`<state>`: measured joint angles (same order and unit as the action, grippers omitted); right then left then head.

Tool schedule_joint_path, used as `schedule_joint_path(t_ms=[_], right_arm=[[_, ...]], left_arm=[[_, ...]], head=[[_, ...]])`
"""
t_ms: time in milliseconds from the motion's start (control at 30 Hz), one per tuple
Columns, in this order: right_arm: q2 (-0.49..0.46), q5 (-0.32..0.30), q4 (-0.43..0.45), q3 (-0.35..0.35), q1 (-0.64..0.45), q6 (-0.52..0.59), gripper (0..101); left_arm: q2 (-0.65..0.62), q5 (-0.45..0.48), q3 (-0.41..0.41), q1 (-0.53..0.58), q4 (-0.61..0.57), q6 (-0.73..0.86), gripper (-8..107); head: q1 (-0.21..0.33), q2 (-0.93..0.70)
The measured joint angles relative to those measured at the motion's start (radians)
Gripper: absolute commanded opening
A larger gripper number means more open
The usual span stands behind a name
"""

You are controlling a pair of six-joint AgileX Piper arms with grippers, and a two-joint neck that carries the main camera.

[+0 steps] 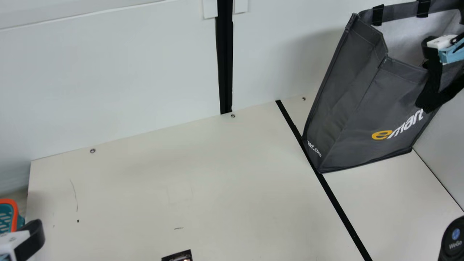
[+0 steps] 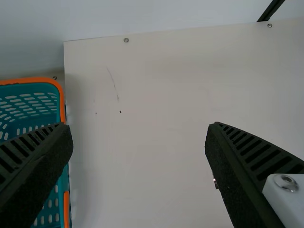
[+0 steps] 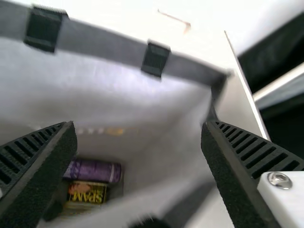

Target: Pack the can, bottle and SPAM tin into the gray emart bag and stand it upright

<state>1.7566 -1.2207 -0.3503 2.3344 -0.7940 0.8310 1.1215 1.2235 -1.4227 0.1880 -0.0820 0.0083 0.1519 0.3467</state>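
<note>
The gray emart bag (image 1: 362, 105) stands on its base at the table's back right, mouth up, handle straps hanging over its near side. My right gripper (image 1: 447, 45) is at that mouth, open. Seen from the wrist, the right gripper (image 3: 140, 130) has wide-apart fingers over the bag's inside, with nothing between them. Down in the bag (image 3: 156, 114) lie a purple cylinder (image 3: 95, 171) and, against it, the SPAM tin (image 3: 87, 193); I cannot tell whether a third item is there. My left gripper (image 1: 30, 241) is at the lower left, and the left gripper (image 2: 140, 128) is open and empty.
A teal basket with an orange rim (image 2: 61, 97) stands off the table's left edge. A black tape line (image 1: 337, 204) crosses the tabletop (image 1: 163, 188) beside the bag. A small dark printed item (image 1: 178, 256) shows at the near edge, a rounded black part (image 1: 453, 241) at the lower right.
</note>
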Motion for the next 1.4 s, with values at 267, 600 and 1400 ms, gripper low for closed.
schedule_joint_path(t_ms=[267, 600, 1400], right_arm=[[-0.002, 0.0, -0.022, 0.045, 0.042, 0.007, 95], [-0.008, 0.0, -0.031, 0.073, 0.129, 0.012, 95], [-0.075, 0.001, 0.007, -0.028, 0.472, -0.005, 95]], left_arm=[[0.0, 0.0, 0.0, 0.0, 0.0, 0.0, 90], [0.0, 0.0, 0.0, 0.0, 0.0, 0.0, 90], [0.0, 0.0, 0.0, 0.0, 0.0, 0.0, 90]], head=[[0.0, 0.0], [0.0, 0.002], [0.0, 0.002]])
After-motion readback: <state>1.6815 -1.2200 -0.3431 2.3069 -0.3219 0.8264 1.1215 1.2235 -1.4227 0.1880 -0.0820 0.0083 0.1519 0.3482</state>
